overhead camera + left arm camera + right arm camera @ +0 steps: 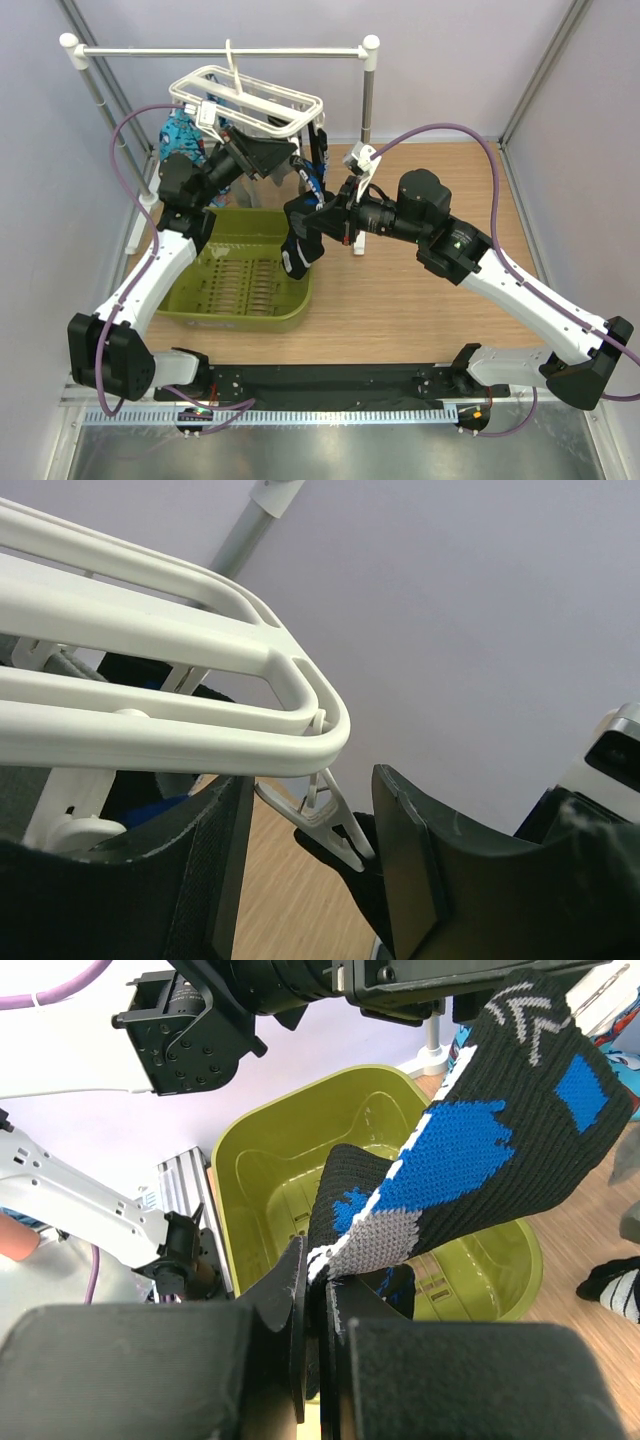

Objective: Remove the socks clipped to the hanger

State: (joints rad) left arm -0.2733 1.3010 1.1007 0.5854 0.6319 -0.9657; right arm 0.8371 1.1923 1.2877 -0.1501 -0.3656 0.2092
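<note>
The white grid hanger [250, 95] hangs by its hook from the rail. A black sock [298, 255] with blue, grey and white marks runs from the hanger's right side down over the basket. My right gripper [318, 215] is shut on this sock [470, 1150] near its lower part, the fingers [290, 1290] pinching the fabric. My left gripper [275, 160] sits just under the hanger's [200, 730] corner. Its jaws stand apart on either side of a white clip [330, 820] that bites the black sock [345, 865]. Other socks [180, 130] hang at the hanger's left.
An olive-green basket [240, 290] stands on the wooden table under the held sock, its rim [235, 1170] below my right gripper. The white pole rail [220, 50] and its posts stand at the back. A black-and-white sock [615, 1285] hangs from the hanger.
</note>
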